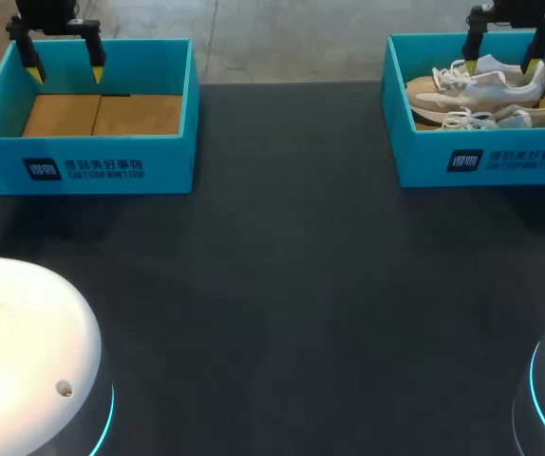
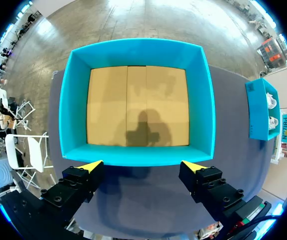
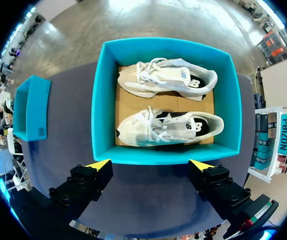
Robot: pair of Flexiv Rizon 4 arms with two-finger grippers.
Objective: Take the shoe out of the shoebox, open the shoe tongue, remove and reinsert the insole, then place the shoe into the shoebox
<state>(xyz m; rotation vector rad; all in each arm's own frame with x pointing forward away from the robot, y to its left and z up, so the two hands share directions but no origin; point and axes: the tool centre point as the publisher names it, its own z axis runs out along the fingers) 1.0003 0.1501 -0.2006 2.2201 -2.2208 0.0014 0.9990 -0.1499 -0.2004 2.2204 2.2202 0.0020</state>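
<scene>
**Teal shoeboxes, two; white trainers, two; pincers, two**

Teal card throughout, printed on the front walls, with brown cardboard floors.

- Item 1: left shoebox (image 1: 83, 161), lidless, at the far left of the dark table (image 1: 282, 285). Its floor shows as bare brown cardboard panels.
- Item 2: right shoebox (image 1: 486, 161), lidless, at the far right of the table, well apart from item 1. It holds both shoes.
- Item 3: far shoe (image 1: 481, 87), a white and beige trainer with white laces. It stands on its sole, lengthwise along the box's far wall.
- Item 4: near shoe (image 1: 515, 118), a matching trainer laced the same. It stands on its sole just beside item 3, nearer the printed front wall. Both toes point toward the table's middle. The right wrist view shows the two trainers side by side, filling most of the box floor.
- Item 5: left gripper (image 1: 65, 72), hanging above the left shoebox, its yellow tips spread wide and grasping nothing.
- Item 6: right gripper (image 1: 501, 66), hanging above the right shoebox over the shoes. Its yellow tips are likewise spread wide, clear of both shoes and grasping nothing.
- Items 7 and 8: two white rounded robot bases (image 1: 16, 351), each with a glowing blue ring, at the table's near corners.
</scene>
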